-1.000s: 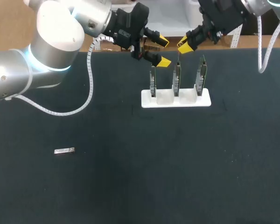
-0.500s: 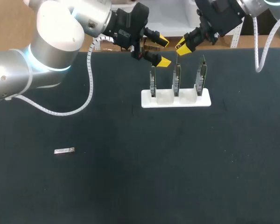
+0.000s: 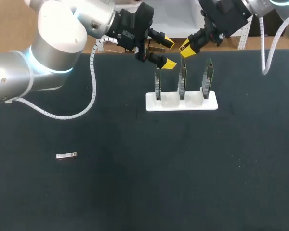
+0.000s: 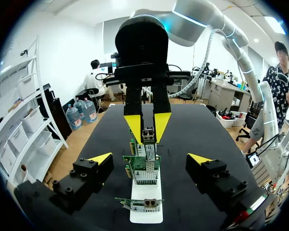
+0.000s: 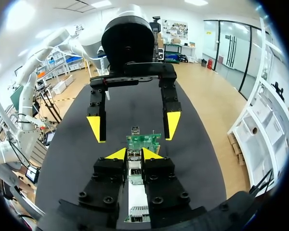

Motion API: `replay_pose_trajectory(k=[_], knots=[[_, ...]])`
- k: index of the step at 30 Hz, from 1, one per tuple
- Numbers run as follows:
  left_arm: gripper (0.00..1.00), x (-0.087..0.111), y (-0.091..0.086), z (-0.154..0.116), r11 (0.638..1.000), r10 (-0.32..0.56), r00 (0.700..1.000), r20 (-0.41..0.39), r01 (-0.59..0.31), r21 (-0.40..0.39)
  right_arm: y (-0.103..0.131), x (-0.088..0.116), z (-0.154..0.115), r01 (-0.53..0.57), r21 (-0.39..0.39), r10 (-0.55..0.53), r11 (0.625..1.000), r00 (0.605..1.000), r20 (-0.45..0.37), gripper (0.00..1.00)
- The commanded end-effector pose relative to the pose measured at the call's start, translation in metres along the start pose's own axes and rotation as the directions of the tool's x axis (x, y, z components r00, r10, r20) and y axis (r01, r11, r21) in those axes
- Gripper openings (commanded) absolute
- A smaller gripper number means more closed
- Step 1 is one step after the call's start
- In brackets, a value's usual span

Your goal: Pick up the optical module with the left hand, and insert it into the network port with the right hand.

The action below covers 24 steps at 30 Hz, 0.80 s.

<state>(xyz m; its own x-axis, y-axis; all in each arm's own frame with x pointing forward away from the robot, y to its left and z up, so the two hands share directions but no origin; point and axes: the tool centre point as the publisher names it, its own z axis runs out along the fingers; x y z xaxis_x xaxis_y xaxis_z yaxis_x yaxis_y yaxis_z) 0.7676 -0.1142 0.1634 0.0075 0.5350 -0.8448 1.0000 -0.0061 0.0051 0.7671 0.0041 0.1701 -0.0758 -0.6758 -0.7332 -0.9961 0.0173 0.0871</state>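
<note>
Only the right arm differs: the right gripper [image 3: 188, 44] has drifted slightly toward the left gripper [image 3: 168, 53] since a second ago.
The left gripper's fingers stand wide apart near the top of the leftmost card [image 3: 157, 85] in the white stand [image 3: 195, 104]; the right gripper's sit nearly together above the middle card [image 3: 182, 81]; it holds an optical module, and another lies flat on the table [image 3: 144, 192], well apart from both.

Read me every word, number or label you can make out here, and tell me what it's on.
No text here can be read.
Left tool: pale marks on its black body, too small to read.
Circuit boards in the white holder: any markings are too small and blurred.
Optical module: too small to show a label.
</note>
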Motion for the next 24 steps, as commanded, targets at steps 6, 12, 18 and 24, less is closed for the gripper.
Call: replay_pose_trajectory(k=[6, 12, 18, 24], knots=[[1.0, 0.0008, -0.0008, -0.0002, 1.0, 0.002, 1.0, 0.003, -0.002, -0.002, 0.0063, 0.0011, 0.0001, -0.003, 0.016, 0.003, 1.0, 1.0, -0.012, 0.0], [1.0, 0.0008, -0.0008, -0.0002, 1.0, 0.002, 1.0, 0.003, -0.002, -0.002, 0.0051, 0.0029, 0.0002, -0.007, 0.016, 0.008, 1.0, 1.0, -0.02, 0.0], [1.0, 0.0008, -0.0008, -0.0002, 1.0, 0.002, 1.0, 0.003, -0.002, -0.002, 0.0034, 0.0025, -0.0011, 0.0, 0.022, 0.001, 1.0, 1.0, -0.03, 0.0], [1.0, 0.0008, -0.0008, -0.0002, 1.0, 0.002, 1.0, 0.003, -0.002, -0.002, 0.0021, 0.0005, -0.0041, 0.008, 0.03, -0.007, 1.0, 1.0, -0.022, 0.0]])
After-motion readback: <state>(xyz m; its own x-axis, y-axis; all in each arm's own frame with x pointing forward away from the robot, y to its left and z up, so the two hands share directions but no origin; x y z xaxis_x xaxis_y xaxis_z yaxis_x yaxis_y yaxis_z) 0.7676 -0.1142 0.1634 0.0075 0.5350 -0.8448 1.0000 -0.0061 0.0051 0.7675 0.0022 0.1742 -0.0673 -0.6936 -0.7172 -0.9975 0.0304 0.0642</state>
